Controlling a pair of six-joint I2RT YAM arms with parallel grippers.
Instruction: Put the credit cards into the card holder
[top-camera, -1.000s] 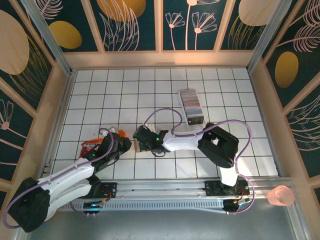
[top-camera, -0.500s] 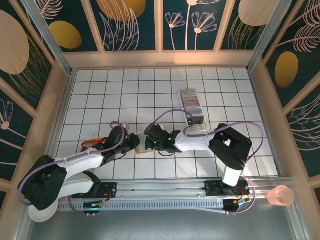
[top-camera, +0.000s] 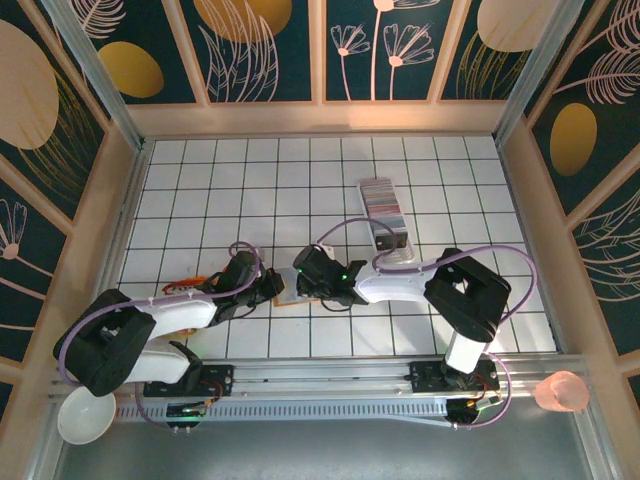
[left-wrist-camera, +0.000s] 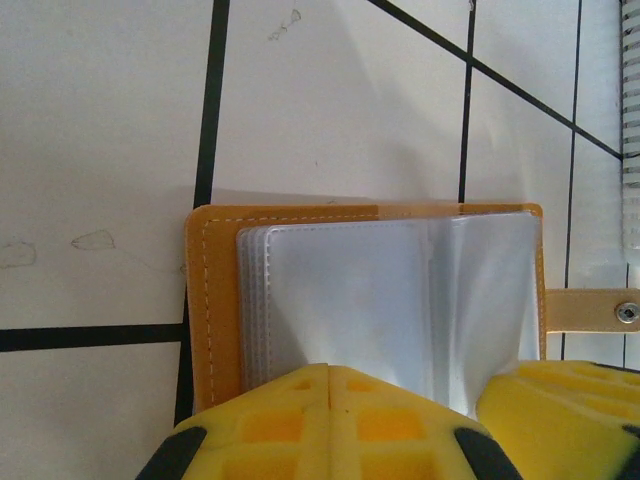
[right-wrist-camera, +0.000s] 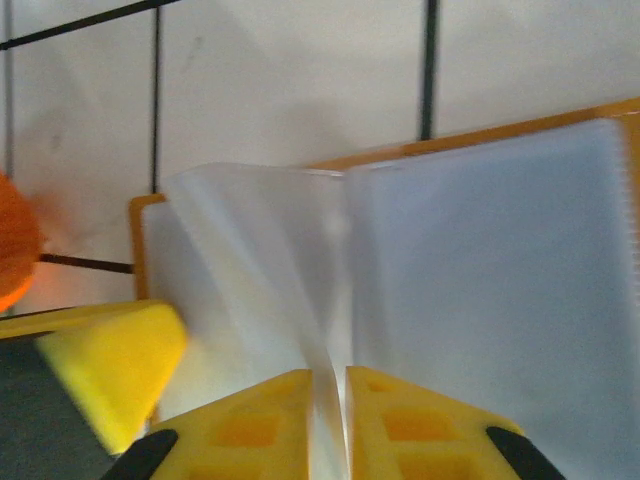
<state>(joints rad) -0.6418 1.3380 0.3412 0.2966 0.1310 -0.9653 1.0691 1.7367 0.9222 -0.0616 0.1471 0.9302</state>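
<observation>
Now my right claw (right-wrist-camera: 328, 400) is pinching one clear sleeve (right-wrist-camera: 260, 260) of the single card holder (left-wrist-camera: 215, 300) on the tabletop's (top-camera: 200, 180) near half; my left claw (left-wrist-camera: 330, 390) is sitting closed.

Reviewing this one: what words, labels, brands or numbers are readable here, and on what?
No text can be read.
card holder: clear sleeves and tan cover, no print visible.
cards, stacked on edge: any print too small to read.
orange item: too small to tell.
</observation>
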